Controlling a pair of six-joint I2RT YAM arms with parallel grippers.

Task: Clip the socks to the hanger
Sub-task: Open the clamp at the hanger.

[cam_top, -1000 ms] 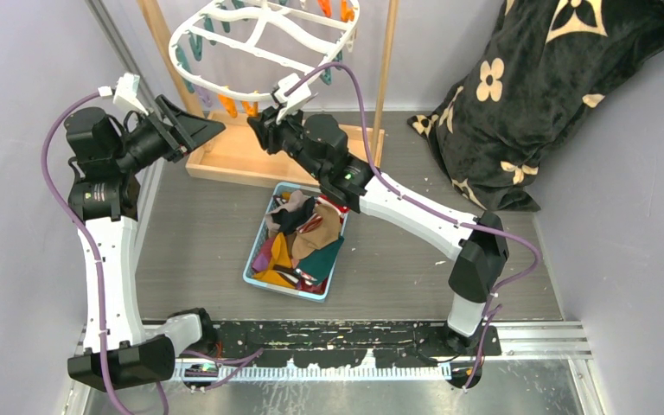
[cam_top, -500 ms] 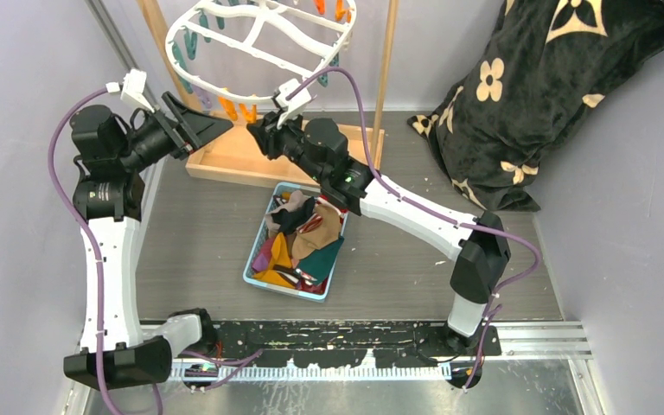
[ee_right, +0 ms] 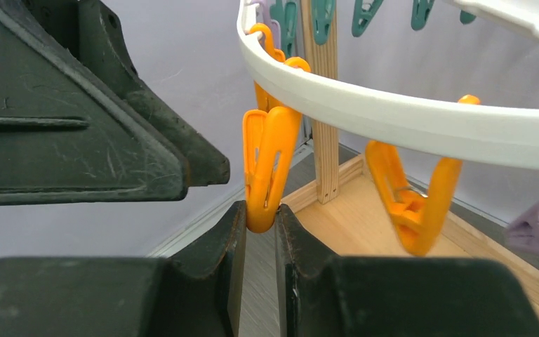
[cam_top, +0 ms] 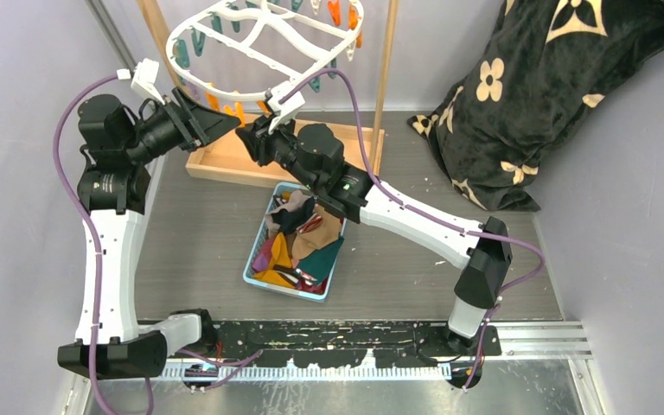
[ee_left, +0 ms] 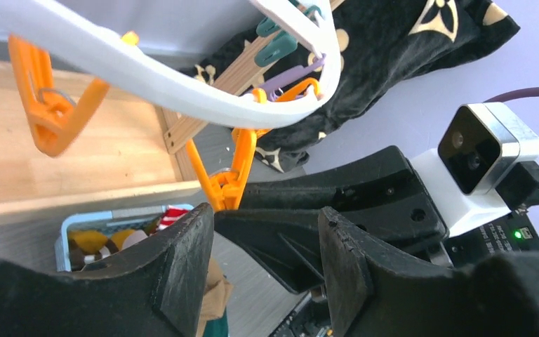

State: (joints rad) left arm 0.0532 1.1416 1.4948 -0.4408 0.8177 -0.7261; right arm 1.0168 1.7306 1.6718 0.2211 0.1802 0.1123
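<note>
The white hanger [cam_top: 173,50] hangs tilted at the back, with orange and teal clips round its rim [ee_right: 365,112]. My right gripper [ee_right: 260,217] is shut on the lower end of one orange clip [ee_right: 265,165] under the near rim. My left gripper [cam_top: 225,125] hovers just left of the right gripper [cam_top: 249,138], almost tip to tip. In the left wrist view its jaws [ee_left: 267,232] stand open with nothing between them, and the same orange clip [ee_left: 228,182] dangles just beyond. The socks [cam_top: 298,238] lie piled in the basket; neither gripper holds one.
A light blue basket [cam_top: 287,290] sits mid-table below both grippers. The wooden stand base [cam_top: 233,160] and its upright post [cam_top: 386,69] are behind it. A black flower-patterned blanket [cam_top: 536,95] fills the back right corner.
The left gripper has moved right toward the right gripper and its jaws have narrowed. The right gripper has edged left with the clip, and the hanger has swung and tilted.
</note>
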